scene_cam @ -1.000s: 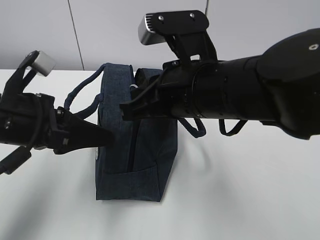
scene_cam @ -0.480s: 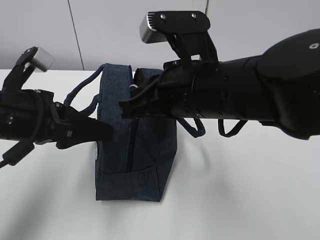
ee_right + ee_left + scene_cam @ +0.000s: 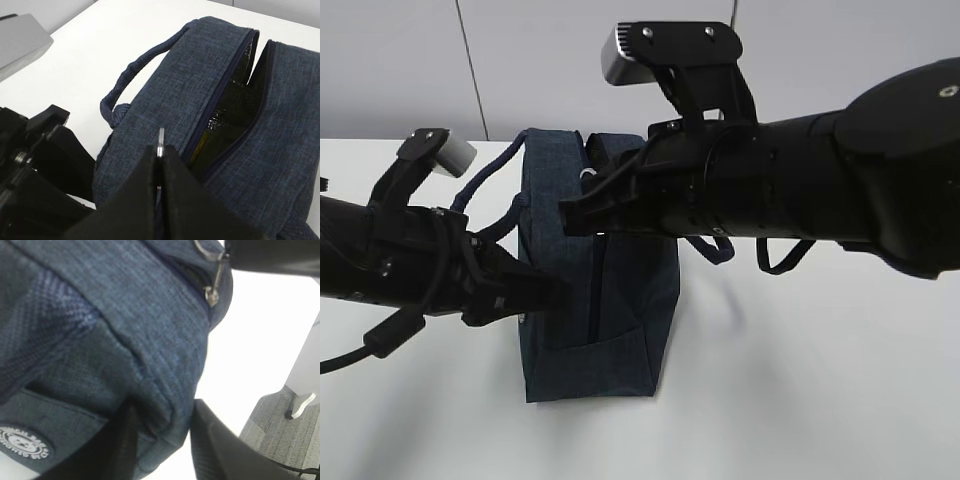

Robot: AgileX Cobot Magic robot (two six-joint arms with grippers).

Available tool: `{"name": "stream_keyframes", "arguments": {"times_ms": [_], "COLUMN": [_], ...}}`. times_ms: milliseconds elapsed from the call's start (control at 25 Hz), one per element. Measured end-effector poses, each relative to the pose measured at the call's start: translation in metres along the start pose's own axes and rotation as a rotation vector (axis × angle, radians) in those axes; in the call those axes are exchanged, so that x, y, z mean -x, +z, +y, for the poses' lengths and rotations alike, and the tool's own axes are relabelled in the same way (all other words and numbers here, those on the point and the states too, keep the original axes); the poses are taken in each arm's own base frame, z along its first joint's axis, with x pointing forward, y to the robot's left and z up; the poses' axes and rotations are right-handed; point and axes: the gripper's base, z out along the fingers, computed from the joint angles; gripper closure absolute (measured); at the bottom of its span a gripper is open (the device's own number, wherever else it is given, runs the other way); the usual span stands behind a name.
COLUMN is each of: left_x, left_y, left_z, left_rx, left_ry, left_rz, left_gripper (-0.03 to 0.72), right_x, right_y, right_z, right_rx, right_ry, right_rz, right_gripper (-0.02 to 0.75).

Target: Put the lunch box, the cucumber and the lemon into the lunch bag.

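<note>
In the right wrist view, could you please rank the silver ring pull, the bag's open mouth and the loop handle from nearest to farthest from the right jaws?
1. Silver ring pull: pinched between the jaws.
2. Open mouth: just beyond, to the right.
3. Loop handle: on the bag's far left side.

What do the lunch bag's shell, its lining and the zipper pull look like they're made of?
Lunch bag: woven fabric, navy with a matte, heathered denim-like look; the weave shows in the left wrist view. Lining: dark and glossy, crinkled with glints, probably foil or plastic film. Zipper pull: silvery and shiny, apparently metal, its ring pinched in the right gripper.
</note>
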Motion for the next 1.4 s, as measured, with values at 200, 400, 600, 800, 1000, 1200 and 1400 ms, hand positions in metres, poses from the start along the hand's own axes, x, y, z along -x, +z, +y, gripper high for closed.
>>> {"name": "stream_keyframes", "arguments": {"times_ms": [200,400,600,800,1000,1200,1400], "left_x": [0.000,-0.001,-0.002,-0.004,-0.006,-0.008,-0.010], "left_y": [0.000,0.000,0.000,0.000,-0.001,-0.001,-0.001], "left_z": [0.000,-0.002,-0.005,-0.007,-0.010,-0.012,-0.012], "left_rx": [-0.001,-0.025,-0.052,-0.073,-0.113,-0.130,-0.131], "left_ry": [0.003,0.012,0.013,0.009,-0.006,-0.018,-0.025], "left_rz": [0.003,0.011,0.018,0.048,0.069,0.087,0.116], "left_gripper": [0.668,0.691,0.692,0.692,0.693,0.693,0.694], "right_x": [0.000,0.004,0.010,0.010,0.010,0.012,0.013], "right_y": [0.000,0.000,-0.001,-0.001,-0.001,-0.001,-0.001], "right_z": [0.000,0.001,0.002,0.002,0.002,0.002,0.002], "right_rx": [0.000,0.003,0.006,0.005,0.003,-0.004,-0.007], "right_ry": [0.000,-0.009,-0.021,-0.026,-0.029,-0.031,-0.044], "right_rz": [0.000,-0.012,-0.030,-0.031,-0.032,-0.040,-0.044], "right_gripper": [0.738,0.738,0.738,0.738,0.738,0.738,0.738]}}
